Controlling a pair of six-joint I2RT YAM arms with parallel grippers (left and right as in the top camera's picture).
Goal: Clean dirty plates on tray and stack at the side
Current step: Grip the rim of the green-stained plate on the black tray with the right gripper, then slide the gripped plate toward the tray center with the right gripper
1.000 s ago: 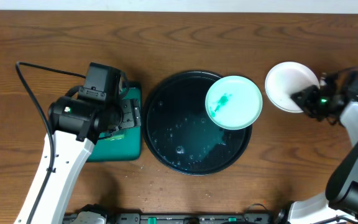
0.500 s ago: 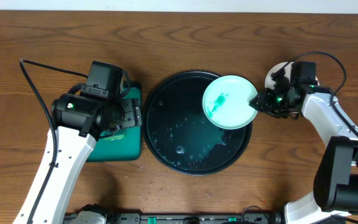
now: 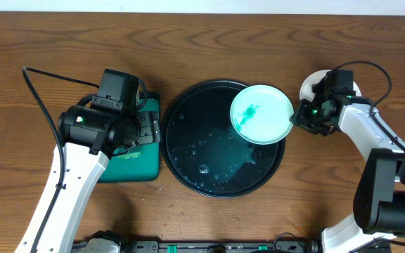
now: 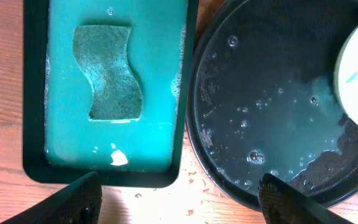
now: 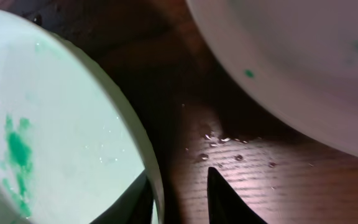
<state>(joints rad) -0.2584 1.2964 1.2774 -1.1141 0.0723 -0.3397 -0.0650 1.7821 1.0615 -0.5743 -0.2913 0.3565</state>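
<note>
straddling the plate (image 5: 42, 124) rim, right end effector (image 5: 178, 183), grip unclear; left end effector (image 4: 179, 186) apart.

You're looking at a green sponge (image 4: 110, 71) lying in the teal-filled rectangular tray (image 4: 33, 93), just beside the wet black tray (image 4: 260, 124); your left claw (image 4: 182, 202) gapes wide

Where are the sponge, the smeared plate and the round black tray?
sponge (image 4: 109, 73): left wrist view, middle of its top face.
smeared plate (image 3: 267, 116): overhead view, pale area right of the smear.
round black tray (image 3: 192, 149): overhead view, bare wet floor left of centre.
</note>
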